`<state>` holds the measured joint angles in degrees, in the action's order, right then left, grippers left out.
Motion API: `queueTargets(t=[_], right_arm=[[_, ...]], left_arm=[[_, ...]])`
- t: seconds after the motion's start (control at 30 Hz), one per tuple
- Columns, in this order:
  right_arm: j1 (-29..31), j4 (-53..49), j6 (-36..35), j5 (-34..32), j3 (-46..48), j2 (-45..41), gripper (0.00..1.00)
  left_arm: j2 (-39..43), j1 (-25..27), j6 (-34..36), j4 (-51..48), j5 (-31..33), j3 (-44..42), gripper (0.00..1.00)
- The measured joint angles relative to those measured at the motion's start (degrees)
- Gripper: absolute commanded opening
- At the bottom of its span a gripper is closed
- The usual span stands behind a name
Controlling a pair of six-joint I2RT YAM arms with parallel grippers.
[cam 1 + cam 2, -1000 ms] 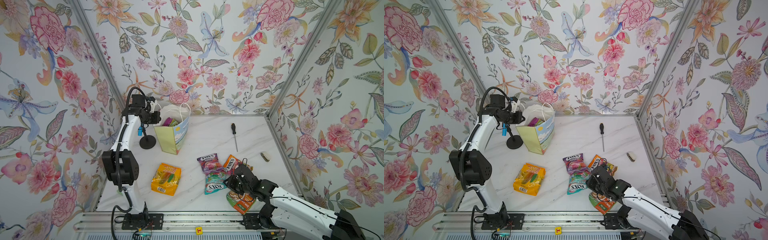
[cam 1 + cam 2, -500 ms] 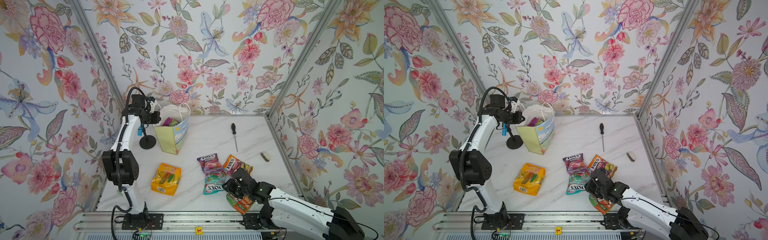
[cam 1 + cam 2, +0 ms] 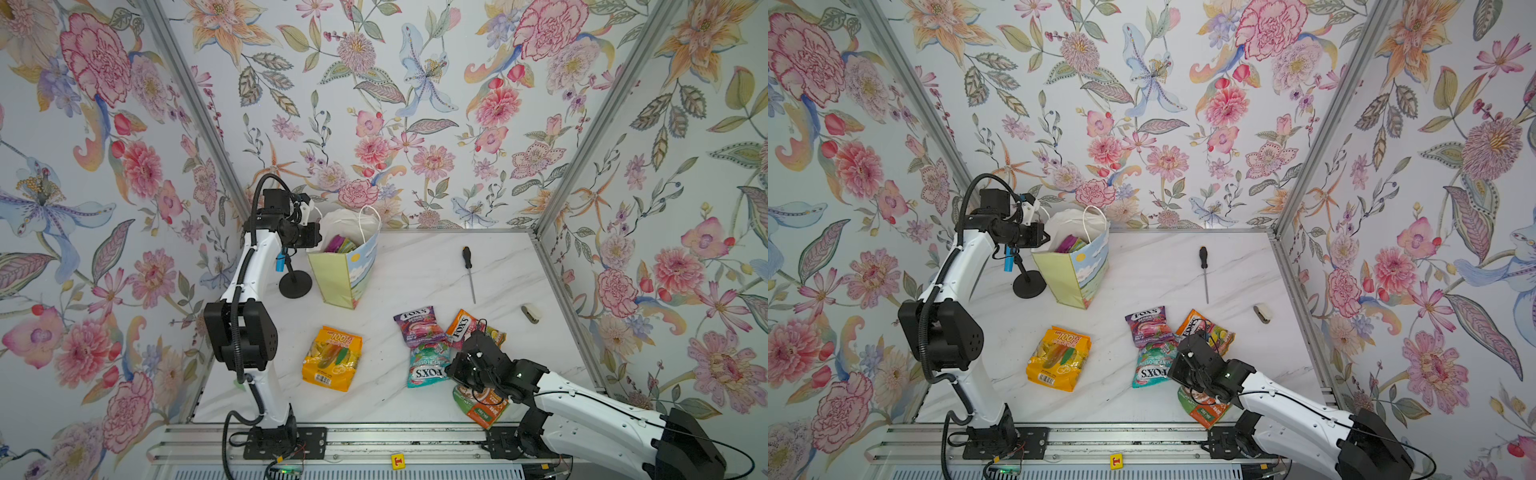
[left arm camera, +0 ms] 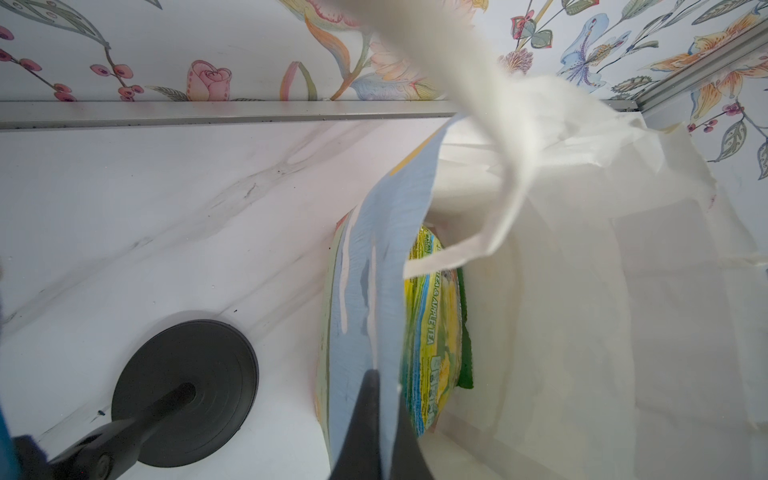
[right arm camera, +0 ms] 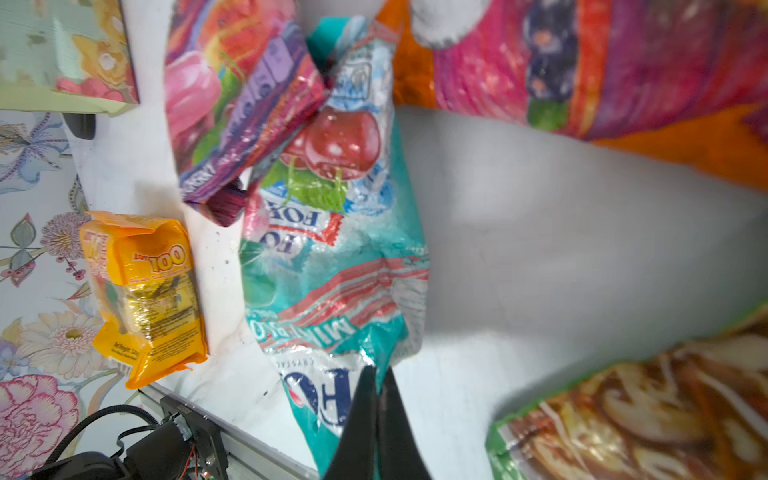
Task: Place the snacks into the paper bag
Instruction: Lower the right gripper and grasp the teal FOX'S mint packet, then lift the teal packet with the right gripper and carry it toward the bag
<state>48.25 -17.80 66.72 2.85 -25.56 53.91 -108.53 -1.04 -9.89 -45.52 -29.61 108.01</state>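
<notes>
Two fingers [image 5: 359,415] pinching teal packet [image 5: 332,291], bag [image 3: 332,274] standing

"100" stands on the yellow-orange packet [image 3: 332,359], "FOX'S" on the purple packet [image 3: 419,328], orange packet [image 3: 459,328] and teal packet [image 3: 428,365], and "APPLE TEA" on the green packet [image 4: 432,328].

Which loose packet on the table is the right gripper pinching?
The teal packet, partly under the purple packet. The right gripper is shut on its edge; it holds no other packet.
</notes>
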Motion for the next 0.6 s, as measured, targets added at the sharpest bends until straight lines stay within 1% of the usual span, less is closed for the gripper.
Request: queueTargets(t=[0.33,0.6], right_arm=[[0.0,-7.1,-12.39,-3.21,-20.04,4.17,0.0],[-0.04,-11.26,-20.35,-5.16,-29.09,7.8,0.0]], left_arm=[[0.0,0.0,0.0,0.0,0.0,0.0,0.02],[0.0,-0.09,0.0,0.02,0.0,0.0,0.02]])
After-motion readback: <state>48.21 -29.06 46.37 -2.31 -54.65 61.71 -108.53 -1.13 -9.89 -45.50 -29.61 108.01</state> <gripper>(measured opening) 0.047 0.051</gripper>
